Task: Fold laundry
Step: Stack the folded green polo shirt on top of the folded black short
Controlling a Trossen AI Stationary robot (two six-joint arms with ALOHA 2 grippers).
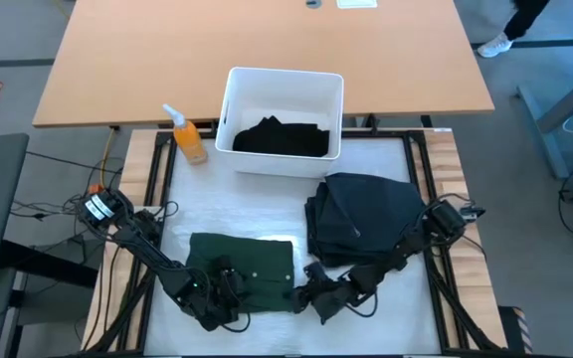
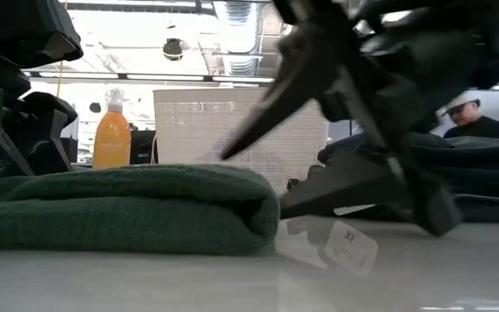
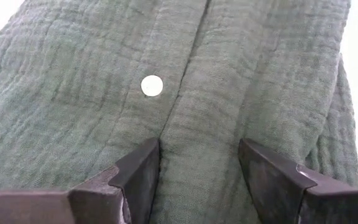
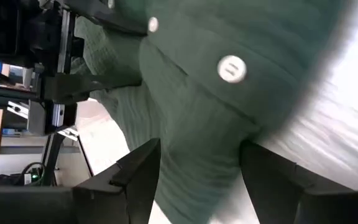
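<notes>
Folded shirt is flanked by left gripper and right gripper. Garment pile lies behind right gripper; bin further behind.

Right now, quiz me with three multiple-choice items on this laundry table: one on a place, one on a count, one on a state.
1. Where does the black garment lie?
A. in the white bin
B. on the floor
C. over the orange bottle

2. How many white buttons show on the green shirt in the right wrist view?
A. none
B. two
C. five

3. How do the fingers of the left pincer stand?
A. shut tight together
B. clamped on the bottle
C. apart, over the shirt

Answers:
1 A: dark cloth sits inside the bin's walls in the high view.
2 B: one large button near, one small farther off.
3 C: green cloth shows between the two dark fingers.
</notes>
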